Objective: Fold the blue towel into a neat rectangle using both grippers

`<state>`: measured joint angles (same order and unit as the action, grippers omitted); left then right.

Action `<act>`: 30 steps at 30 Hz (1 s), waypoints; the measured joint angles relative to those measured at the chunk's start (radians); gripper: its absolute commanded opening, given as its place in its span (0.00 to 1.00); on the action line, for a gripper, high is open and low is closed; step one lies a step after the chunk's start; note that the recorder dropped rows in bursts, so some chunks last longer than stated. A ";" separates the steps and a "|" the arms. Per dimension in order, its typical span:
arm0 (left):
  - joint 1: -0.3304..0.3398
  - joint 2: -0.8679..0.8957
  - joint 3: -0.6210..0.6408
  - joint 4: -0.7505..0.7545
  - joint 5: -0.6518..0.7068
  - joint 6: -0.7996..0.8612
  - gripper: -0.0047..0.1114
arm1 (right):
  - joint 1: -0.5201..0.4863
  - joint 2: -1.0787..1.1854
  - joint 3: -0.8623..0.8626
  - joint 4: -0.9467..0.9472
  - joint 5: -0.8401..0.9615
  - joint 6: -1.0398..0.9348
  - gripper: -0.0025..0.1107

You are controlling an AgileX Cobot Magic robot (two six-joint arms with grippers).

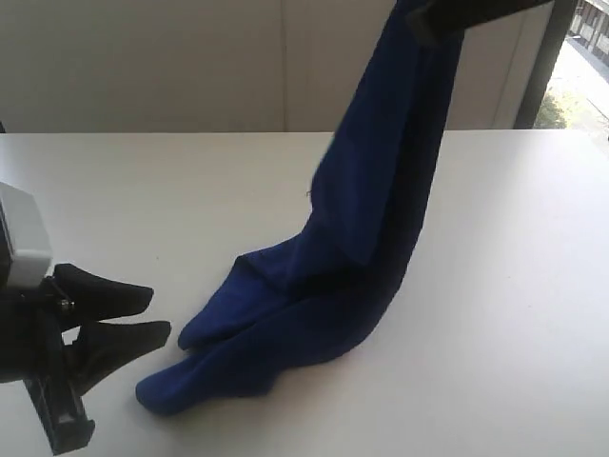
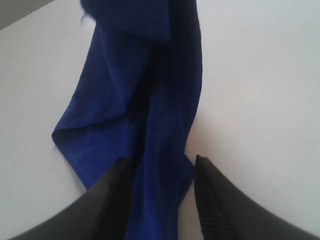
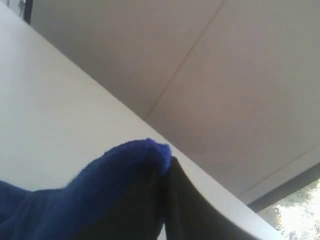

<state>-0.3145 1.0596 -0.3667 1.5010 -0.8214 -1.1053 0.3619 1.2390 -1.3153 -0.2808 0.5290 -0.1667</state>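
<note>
Left gripper (image 1: pixel 157 314), closest to lens by the near-left corner of the white counter (image 1: pixel 514 314), sits low w/ fingers (image 1: pixel 105 288) spread and empty, tips just short of the blue towel (image 1: pixel 381 190). Right gripper (image 1: pixel 433 21) is high up toward the far edge, closed on the cloth's top end and hanging it like a rope.

Risk, as judged: the towel is bunched, not flat. The left wrist view shows the spread fingers (image 2: pixel 112 195) framing the cloth's (image 2: pixel 140 75) low end, where approx. two or more layers overlap. A close here could catch a mid-fold or several plies instead of one corner, and the rectangle would come out skewed. A hard pull could also drag the cloth out of the right gripper (image 3: pixel 167 172), which in its wrist view seems to hold only a small tuft of towel (image 3: pixel 100 185).

Deep royal blue, fuzzy, plain. Upper part hangs in long vertical folds w/ a dark crease down the middle. Lower part lies pooled in soft lobes on the counter near the near edge, left of centre. Loose thread ends show at one side edge.
</note>
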 measured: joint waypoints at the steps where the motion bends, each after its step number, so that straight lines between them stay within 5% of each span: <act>1: -0.025 0.000 0.000 0.000 0.032 0.002 0.45 | 0.000 -0.016 -0.011 -0.020 0.007 0.026 0.02; 15: -0.357 0.155 0.000 0.141 0.536 0.140 0.56 | 0.000 -0.068 -0.171 -0.169 0.126 0.225 0.02; 22: -0.379 0.237 -0.004 0.110 0.639 0.303 0.56 | 0.000 -0.068 -0.179 -0.228 0.131 0.299 0.02; 30: -0.381 0.360 -0.109 0.074 0.589 0.474 0.56 | 0.000 -0.068 -0.179 -0.239 0.158 0.305 0.02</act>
<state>-0.6952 1.4201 -0.4755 1.5746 -0.2322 -0.6311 0.3619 1.1712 -1.4947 -0.5195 0.6866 0.1386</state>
